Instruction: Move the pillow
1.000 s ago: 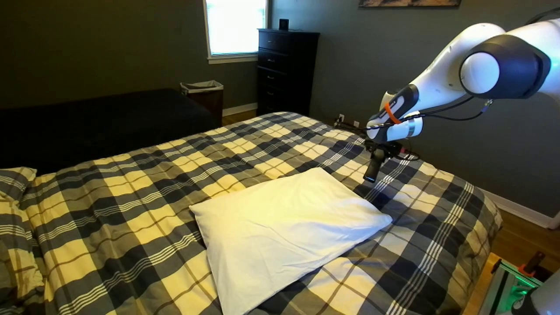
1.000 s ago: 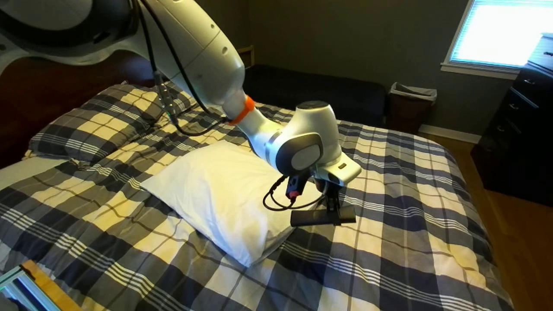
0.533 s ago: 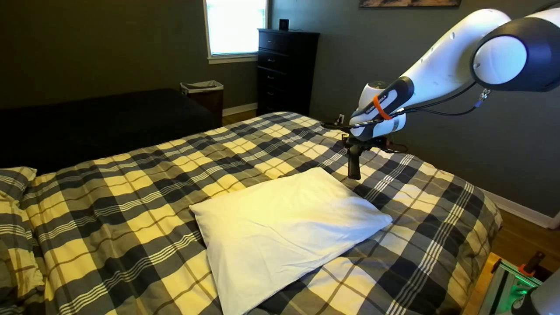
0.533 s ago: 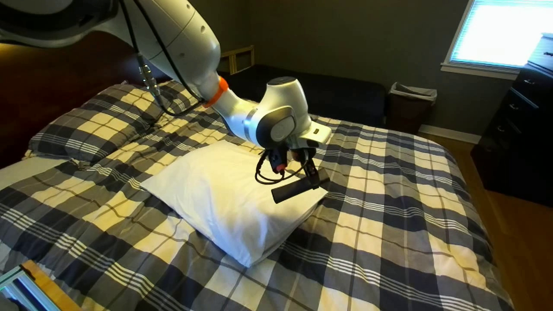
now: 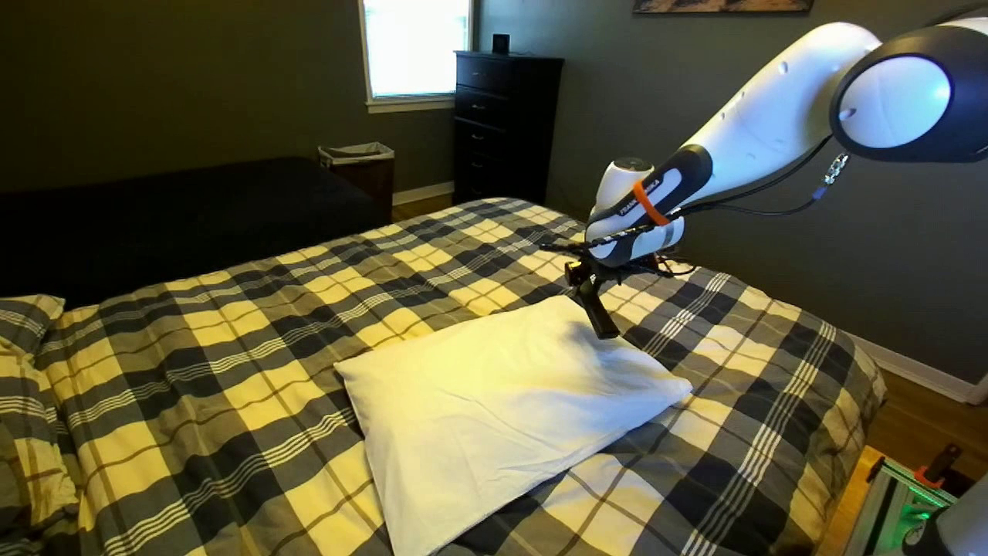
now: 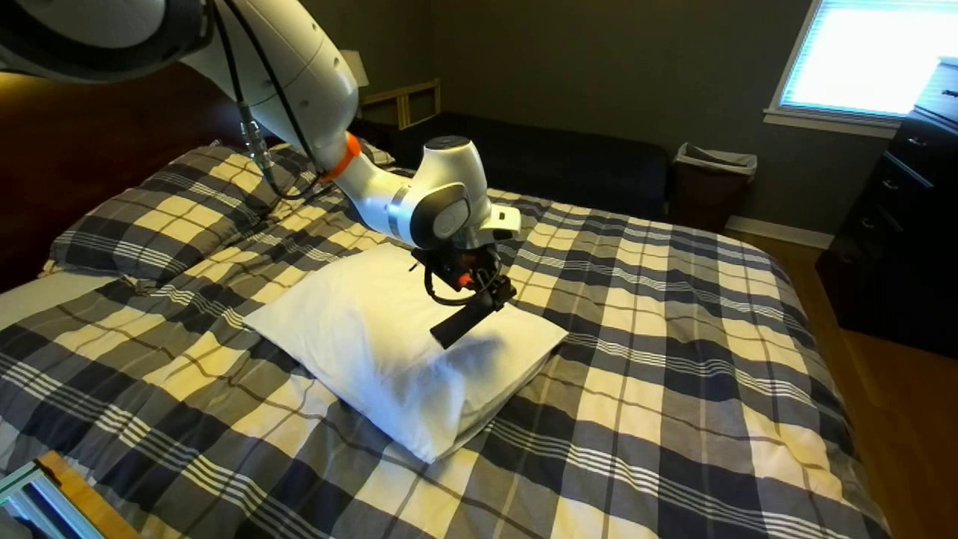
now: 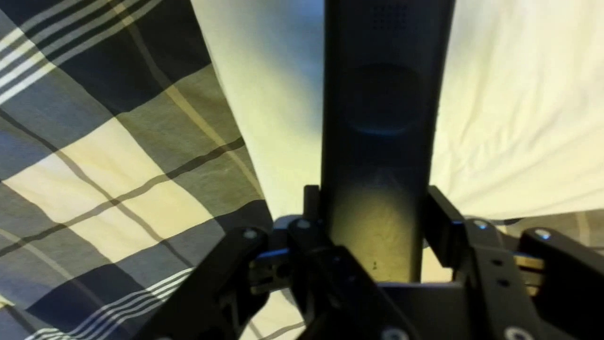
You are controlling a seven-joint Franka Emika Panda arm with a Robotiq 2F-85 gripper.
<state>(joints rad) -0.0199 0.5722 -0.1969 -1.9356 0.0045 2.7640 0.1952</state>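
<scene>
The white pillow [image 5: 478, 409] lies flat and slightly wrinkled on the plaid bed in both exterior views [image 6: 359, 322]. It fills much of the wrist view [image 7: 509, 108] behind the bar. My gripper [image 7: 373, 208] is shut on a black remote-like bar [image 7: 382, 108], with one finger on each side of it. In an exterior view the gripper [image 6: 490, 296] hangs over the pillow, with the bar [image 6: 458, 323] tilted down. A shadow falls on the pillow below. The bar [image 5: 600, 313] appears just above the pillow's far edge; contact cannot be told.
Plaid-covered pillows [image 6: 165, 209] lie by the dark headboard [image 6: 75, 150]. A black dresser [image 5: 505, 123], a hamper [image 5: 359, 166] and a low dark bed [image 5: 193, 208] stand beyond the bed. A metal frame [image 5: 888, 502] stands at the bed's near corner.
The arm has moved left in both exterior views, bringing the gripper and bar over the pillow. The bar's tilt has changed. The bar stays held, and the pillow has not moved.
</scene>
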